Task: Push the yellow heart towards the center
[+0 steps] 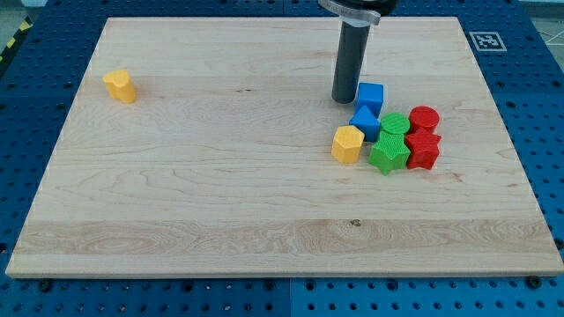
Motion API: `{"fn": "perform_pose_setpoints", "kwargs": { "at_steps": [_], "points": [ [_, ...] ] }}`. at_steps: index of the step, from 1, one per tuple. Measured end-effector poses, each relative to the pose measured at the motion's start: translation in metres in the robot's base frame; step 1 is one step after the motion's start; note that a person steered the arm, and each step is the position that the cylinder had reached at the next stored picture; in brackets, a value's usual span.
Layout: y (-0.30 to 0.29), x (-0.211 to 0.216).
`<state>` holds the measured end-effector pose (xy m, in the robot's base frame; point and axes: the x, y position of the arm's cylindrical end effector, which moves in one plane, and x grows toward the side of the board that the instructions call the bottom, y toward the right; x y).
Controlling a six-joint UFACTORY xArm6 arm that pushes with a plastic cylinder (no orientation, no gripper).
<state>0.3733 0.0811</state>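
The yellow heart (pixel 120 86) lies alone near the view's upper left corner of the wooden board (pixel 220 194). My tip (pixel 345 99) rests on the board at the view's upper right, far from the heart. It stands just left of a blue cube (pixel 371 94) and close to touching it.
A cluster lies right of centre: a second blue block (pixel 365 121), a yellow hexagon block (pixel 347 144), a green cylinder (pixel 394 125), a green star-like block (pixel 387 155), a red cylinder (pixel 425 118) and a red star-like block (pixel 423 150). A fiducial marker (pixel 486 40) sits at the board's upper right corner.
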Motion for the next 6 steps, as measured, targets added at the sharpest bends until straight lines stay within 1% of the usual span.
{"fn": "perform_pose_setpoints", "kwargs": {
  "at_steps": [1, 3, 4, 6],
  "points": [
    [-0.014, -0.013],
    [-0.114, -0.026],
    [-0.170, -0.043],
    [-0.296, -0.057]
  ]
}}
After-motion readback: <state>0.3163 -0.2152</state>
